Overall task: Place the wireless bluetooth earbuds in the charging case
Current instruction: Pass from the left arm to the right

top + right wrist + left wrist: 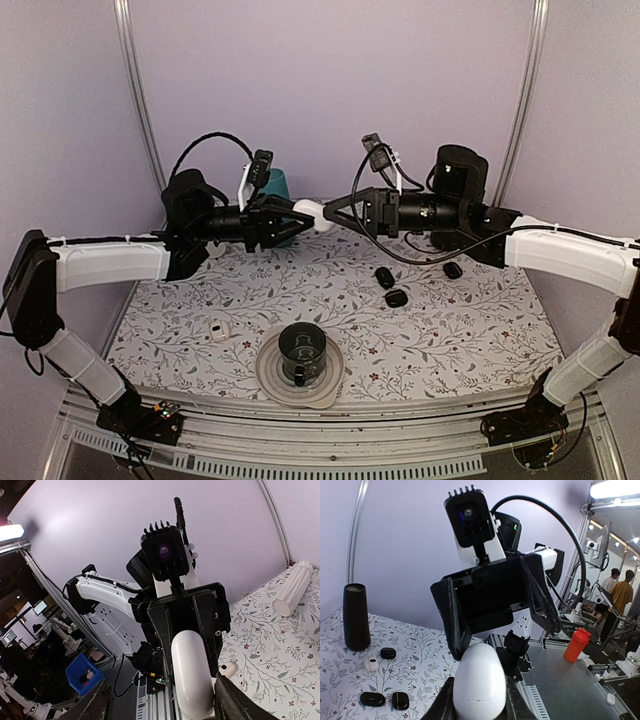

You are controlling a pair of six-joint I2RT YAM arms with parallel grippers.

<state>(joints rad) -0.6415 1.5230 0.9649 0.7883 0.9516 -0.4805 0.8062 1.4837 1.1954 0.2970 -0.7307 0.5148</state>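
Note:
The white pebble-shaped charging case point(312, 214) hangs in the air above the far middle of the table, lid closed, with my left gripper point(300, 212) shut on its lower half point(480, 680). My right gripper point(336, 212) faces it nose to nose, its jaws open on either side of the case's free end point(192, 672); one finger point(232, 700) sits close against the case, the other point(95, 705) stands well clear. Three small black oval pieces point(384, 276) point(396, 297) point(452, 269) and a tiny white piece point(220, 329) lie on the table; which are the earbuds I cannot tell.
A tall black cylinder point(460, 172) stands at the back right and a teal cup point(276, 184) at the back behind my left wrist. A dark cup point(302, 350) sits on a round plate point(268, 375) near the front edge. The table has a floral cloth point(480, 330).

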